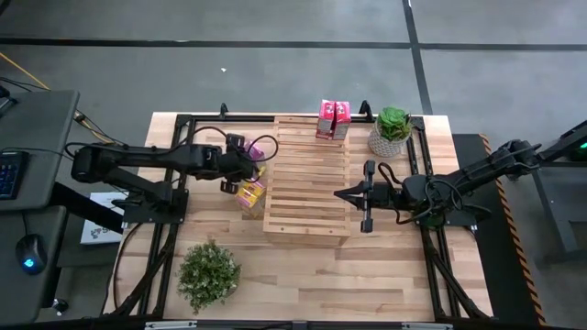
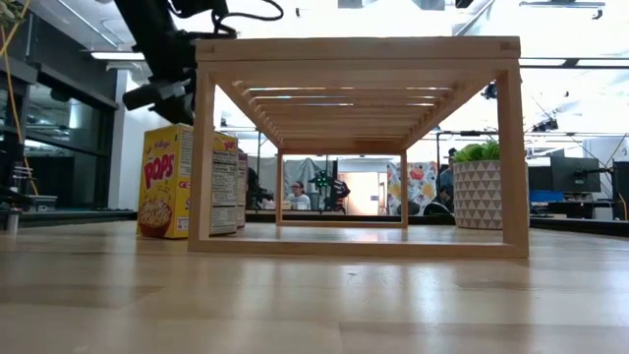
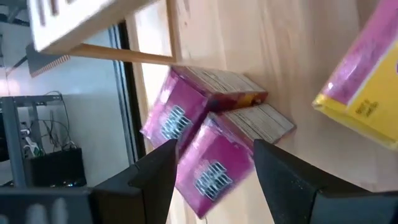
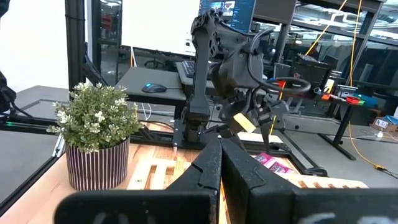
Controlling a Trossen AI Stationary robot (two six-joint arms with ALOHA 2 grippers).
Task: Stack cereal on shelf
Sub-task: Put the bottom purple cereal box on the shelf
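The slatted wooden shelf point(image 1: 307, 183) stands mid-table. Two pink cereal boxes point(image 1: 333, 119) stand on its far end. Left of the shelf, more cereal rests on the table: a yellow box point(image 2: 165, 182) standing upright and two pink boxes point(image 3: 177, 109) side by side. My left gripper point(image 3: 214, 146) hangs open over them, slanting down. Its fingers sit on either side of the nearer pink box point(image 3: 217, 174) in the wrist view, and the box stays on the table. My right gripper point(image 1: 341, 195) is shut and level above the shelf's right part, holding nothing.
A potted plant point(image 1: 393, 130) stands by the shelf's far right corner, and a bushy one point(image 1: 209, 272) sits near the front left. Black frame rails point(image 1: 174, 183) run along both table sides. People sit in the room beyond point(image 2: 295, 195).
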